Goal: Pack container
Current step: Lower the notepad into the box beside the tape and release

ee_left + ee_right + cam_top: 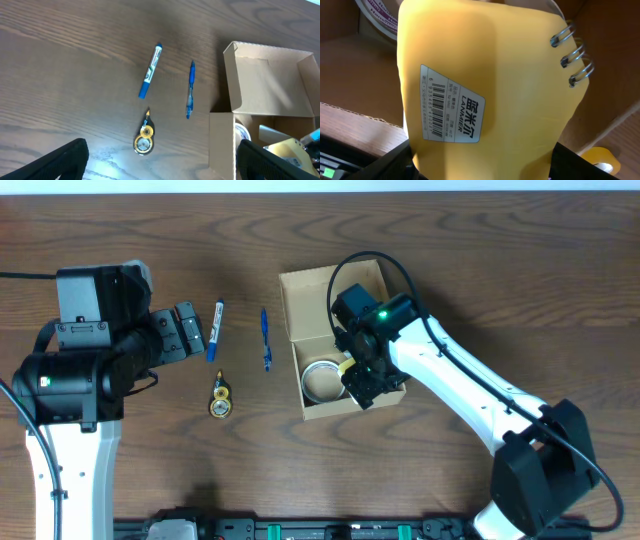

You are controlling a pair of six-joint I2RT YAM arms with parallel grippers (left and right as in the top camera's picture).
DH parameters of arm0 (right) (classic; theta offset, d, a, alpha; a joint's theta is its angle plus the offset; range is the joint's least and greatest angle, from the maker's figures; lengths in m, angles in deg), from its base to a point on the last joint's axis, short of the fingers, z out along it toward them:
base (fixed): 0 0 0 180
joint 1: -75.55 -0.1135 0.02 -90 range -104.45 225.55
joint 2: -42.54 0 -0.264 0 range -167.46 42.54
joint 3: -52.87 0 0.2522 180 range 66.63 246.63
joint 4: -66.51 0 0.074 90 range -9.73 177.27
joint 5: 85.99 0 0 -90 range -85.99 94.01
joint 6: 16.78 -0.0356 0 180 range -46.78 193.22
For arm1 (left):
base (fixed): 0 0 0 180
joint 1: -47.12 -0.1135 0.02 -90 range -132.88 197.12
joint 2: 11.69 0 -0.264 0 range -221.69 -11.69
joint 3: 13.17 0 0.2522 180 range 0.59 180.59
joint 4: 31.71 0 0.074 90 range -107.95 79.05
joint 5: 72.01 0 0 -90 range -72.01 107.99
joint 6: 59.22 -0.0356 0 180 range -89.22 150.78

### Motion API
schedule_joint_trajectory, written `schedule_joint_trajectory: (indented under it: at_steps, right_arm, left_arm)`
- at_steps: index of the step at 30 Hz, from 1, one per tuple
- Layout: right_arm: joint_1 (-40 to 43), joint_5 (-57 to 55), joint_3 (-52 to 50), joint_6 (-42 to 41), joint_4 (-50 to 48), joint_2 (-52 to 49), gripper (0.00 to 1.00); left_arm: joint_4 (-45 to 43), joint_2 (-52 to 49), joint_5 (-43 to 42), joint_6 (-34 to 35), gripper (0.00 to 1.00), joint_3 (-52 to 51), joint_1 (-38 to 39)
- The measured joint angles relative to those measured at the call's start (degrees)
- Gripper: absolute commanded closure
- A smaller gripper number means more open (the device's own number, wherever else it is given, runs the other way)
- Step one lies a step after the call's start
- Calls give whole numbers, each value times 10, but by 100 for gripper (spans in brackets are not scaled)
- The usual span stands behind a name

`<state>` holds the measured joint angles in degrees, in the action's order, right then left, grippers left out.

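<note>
The tan cardboard container stands at the table's middle with its flap lid open toward the far side; it also shows in the left wrist view. My right gripper is down inside it, part open around a yellow spiral-bound notepad with a barcode label. A white tape roll lies in the container beside the notepad. My left gripper is open and empty, held above the table left of the container. In its own view its fingers flank bare wood.
On the table left of the container lie a blue marker, a blue pen and a small yellow correction-tape dispenser. All three show in the left wrist view: marker, pen, dispenser. A yellow roll lies on the table beside the container.
</note>
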<state>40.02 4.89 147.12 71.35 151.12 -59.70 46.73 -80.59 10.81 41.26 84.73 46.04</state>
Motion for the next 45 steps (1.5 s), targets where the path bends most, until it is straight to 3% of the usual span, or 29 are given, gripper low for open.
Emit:
schedule_joint_trajectory:
  at_steps: [21,22,24,25,35,45]
  right_arm:
    - [1,-17,52,0,4,0,29]
    - [1,-19,52,0,0,0,28]
    - [2,-23,52,-1,-4,0,13]
    - [2,-28,52,0,-6,0,11]
    - [28,-69,52,6,-5,0,11]
    - [60,-118,60,-22,20,0,1]
  left_arm:
    - [2,0,-2,0,5,0,0]
    - [2,0,-2,0,5,0,0]
    - [2,0,-2,0,5,0,0]
    - [3,0,-2,0,5,0,0]
    - [9,0,-2,0,5,0,0]
    - [7,0,-2,0,5,0,0]
